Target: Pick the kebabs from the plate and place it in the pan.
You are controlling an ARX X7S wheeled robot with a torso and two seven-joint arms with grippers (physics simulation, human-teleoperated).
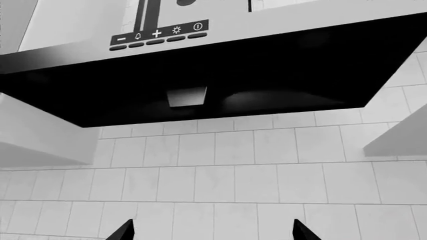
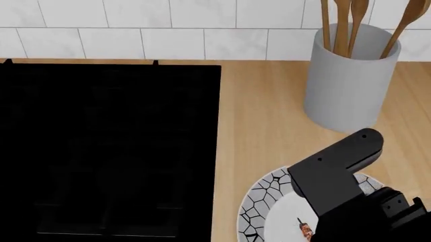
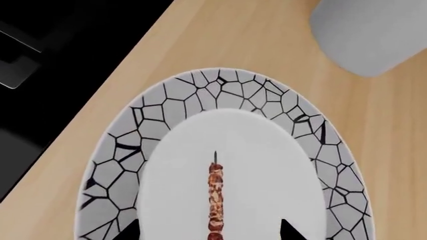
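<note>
The kebabs [image 3: 215,200], one thin skewer of reddish-brown meat chunks, lies in the middle of the white plate [image 3: 220,90] with the black crackle rim. My right gripper [image 3: 210,234] hovers open over it, a dark fingertip on each side of the skewer's near end. From the head camera, my right arm [image 2: 333,184] covers most of the plate [image 2: 259,201], and only the tip of the kebabs [image 2: 305,228] shows. My left gripper [image 1: 215,234] is open and empty, pointing up at the tiled wall. The pan is out of view.
A black cooktop [image 2: 108,151] fills the left of the wooden counter [image 2: 263,126]. A pale grey utensil holder [image 2: 346,83] with wooden spoons [image 2: 350,22] stands behind the plate. The left wrist view shows a range hood [image 1: 200,75] on the white tiled wall [image 1: 233,170].
</note>
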